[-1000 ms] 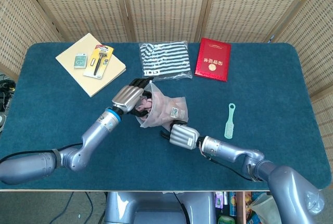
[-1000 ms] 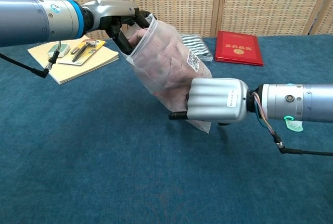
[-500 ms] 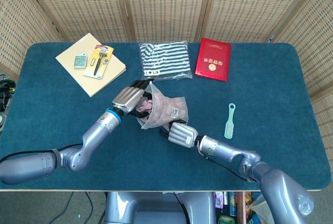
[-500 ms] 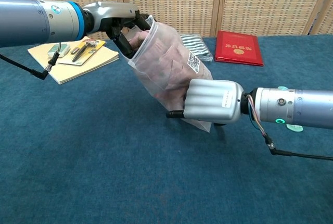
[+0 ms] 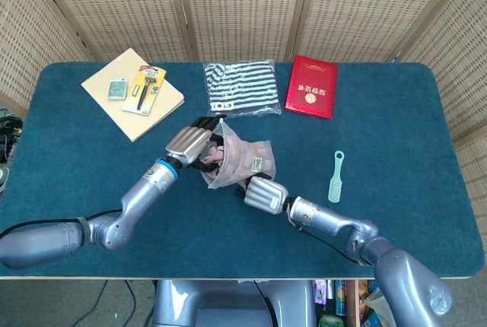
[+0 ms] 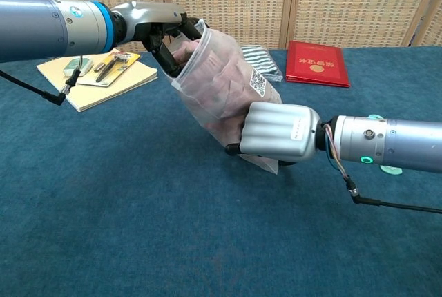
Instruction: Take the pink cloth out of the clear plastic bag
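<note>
The clear plastic bag [image 5: 247, 161] stands tilted at the middle of the table, its mouth up and to the left. Pink cloth [image 6: 186, 50] fills it and shows at the mouth. My left hand [image 5: 188, 144] is at the mouth, its dark fingers [image 6: 164, 54] reaching inside and gripping the pink cloth. My right hand [image 6: 276, 131] grips the bag's lower end [image 6: 259, 160] and pins it near the table; its fingers are hidden behind the hand's back. In the head view the right hand [image 5: 265, 194] lies just below the bag.
A tan notebook [image 5: 106, 103] carrying a razor pack [image 5: 144, 89] and a small box [image 5: 117, 88] lies at the back left. A striped cloth in a wrapper [image 5: 240, 87] and a red booklet [image 5: 311, 86] lie at the back. A green comb [image 5: 335, 176] lies to the right.
My right hand has moved left and in against the bag's lower end, tightening on it. The left hand stays at the mouth, almost still.
</note>
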Controlling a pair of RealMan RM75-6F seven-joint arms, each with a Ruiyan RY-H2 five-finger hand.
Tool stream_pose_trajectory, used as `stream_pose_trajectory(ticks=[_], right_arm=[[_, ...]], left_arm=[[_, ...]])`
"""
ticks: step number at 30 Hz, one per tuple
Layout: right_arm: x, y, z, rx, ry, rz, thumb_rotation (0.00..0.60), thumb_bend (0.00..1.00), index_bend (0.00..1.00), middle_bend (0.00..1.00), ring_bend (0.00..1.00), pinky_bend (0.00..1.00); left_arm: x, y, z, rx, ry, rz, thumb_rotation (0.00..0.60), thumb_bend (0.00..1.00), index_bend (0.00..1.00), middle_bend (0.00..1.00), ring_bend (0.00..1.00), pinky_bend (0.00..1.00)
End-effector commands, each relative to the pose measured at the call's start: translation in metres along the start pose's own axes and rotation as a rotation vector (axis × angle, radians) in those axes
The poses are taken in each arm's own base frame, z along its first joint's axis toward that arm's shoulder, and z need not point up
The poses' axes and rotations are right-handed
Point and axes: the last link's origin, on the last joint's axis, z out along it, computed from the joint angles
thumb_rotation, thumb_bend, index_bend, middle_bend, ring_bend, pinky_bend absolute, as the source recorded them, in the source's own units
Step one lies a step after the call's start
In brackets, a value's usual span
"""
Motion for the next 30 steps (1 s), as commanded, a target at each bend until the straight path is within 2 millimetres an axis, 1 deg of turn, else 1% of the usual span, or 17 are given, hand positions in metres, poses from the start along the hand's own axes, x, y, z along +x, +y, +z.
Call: stream_pose_trajectory(ticks=[1, 6, 10, 19, 23, 30], right_arm=[[0.0002, 0.0005, 0.0007, 0.000, 0.002, -0.002, 0.600, 0.32, 0.31, 0.66, 0.60, 0.74], [-0.0005, 0.0001, 0.0005, 0.001, 0.001, -0.010, 0.600, 0.34, 0.31, 0.67, 0.61, 0.78], [-0.0008, -0.0008, 0.0008, 0.002, 0.001, -0.010, 0.600, 0.38, 0.31, 0.68, 0.62, 0.82], [-0.0005, -0.0022, 0.0023, 0.004, 0.005, -0.010, 0.600, 0.47, 0.36, 0.69, 0.62, 0.83], [-0.0006, -0.0024, 0.0023, 0.002, 0.006, -0.009, 0.600, 0.47, 0.41, 0.69, 0.62, 0.83], [-0.0009, -0.0022, 0.0024, 0.006, 0.007, -0.007, 0.600, 0.47, 0.46, 0.69, 0.62, 0.83]], left_arm=[[-0.0003, -0.0005, 0.0001, 0.002, 0.000, -0.001, 0.600, 0.40, 0.68, 0.00, 0.00, 0.00], [-0.0008, -0.0015, 0.0004, 0.004, 0.000, -0.005, 0.600, 0.40, 0.68, 0.00, 0.00, 0.00], [-0.0015, -0.0027, 0.0004, 0.006, -0.002, -0.006, 0.600, 0.40, 0.68, 0.00, 0.00, 0.00], [-0.0015, -0.0061, 0.0002, 0.011, -0.001, -0.013, 0.600, 0.40, 0.68, 0.00, 0.00, 0.00], [-0.0008, -0.0072, 0.0002, 0.012, 0.001, -0.016, 0.600, 0.40, 0.68, 0.00, 0.00, 0.00], [-0.0018, -0.0086, 0.0003, 0.014, -0.002, -0.017, 0.600, 0.40, 0.68, 0.00, 0.00, 0.00]])
